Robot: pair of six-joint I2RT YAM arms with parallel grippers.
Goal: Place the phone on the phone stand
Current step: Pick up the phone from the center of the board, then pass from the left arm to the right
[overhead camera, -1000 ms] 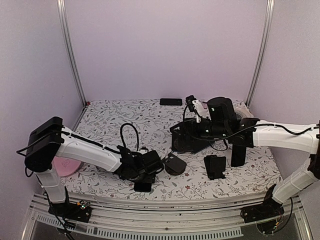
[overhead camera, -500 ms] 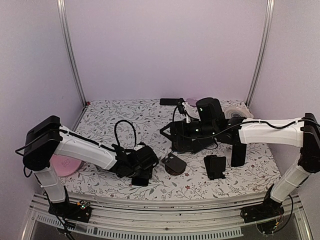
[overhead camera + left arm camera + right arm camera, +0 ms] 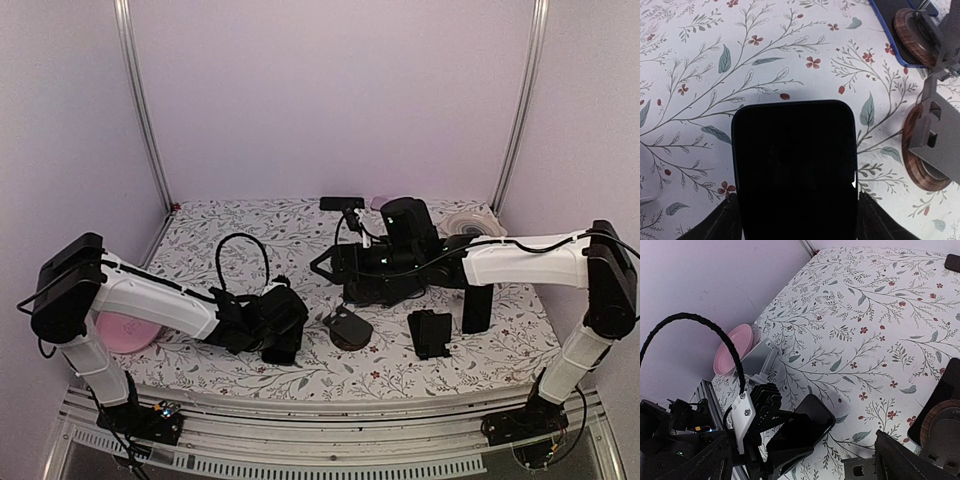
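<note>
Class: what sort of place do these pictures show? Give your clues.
Probably a robotics lab test cell: two arms bolted to a rail, plain walls on metal posts around a floral cloth, and staged props, a phone and stand.

White shells and black joints clad the left arm and right arm; the left gripper is black, trailing a looped black cable.

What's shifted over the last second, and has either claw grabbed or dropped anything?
The right claw, open and empty, has swung left and now sits just beyond the left one. The left claw, gripping the phone throughout, rose a little and moved slightly forward. Nothing was taken hold of or let go. The phone stand and the pink plate stayed put.
</note>
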